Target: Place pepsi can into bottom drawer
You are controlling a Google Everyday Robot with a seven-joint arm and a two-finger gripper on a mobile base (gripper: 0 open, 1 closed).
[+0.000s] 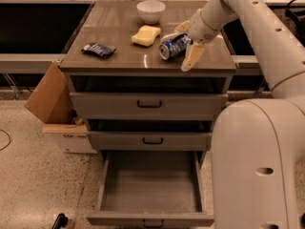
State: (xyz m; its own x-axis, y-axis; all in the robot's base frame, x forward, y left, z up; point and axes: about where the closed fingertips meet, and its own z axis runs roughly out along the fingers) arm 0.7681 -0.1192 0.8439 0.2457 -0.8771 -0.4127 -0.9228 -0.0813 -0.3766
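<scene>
The pepsi can (172, 46) lies on its side on the brown cabinet top (119, 61), right of centre. My gripper (175, 51) reaches in from the right and straddles the can. One cream finger (190, 57) is on its near side and the other (172, 34) shows behind it. The jaws stand open around the can, which rests on the top. The bottom drawer (150, 218) is pulled out below, and its grey floor is bare.
A white bowl (150, 9), a yellow sponge (146, 35) and a dark-blue snack packet (98, 49) lie on the cabinet top. The two upper drawers (148, 105) are closed. A cardboard box (50, 104) leans at the left. My white base (257, 166) stands right of the open drawer.
</scene>
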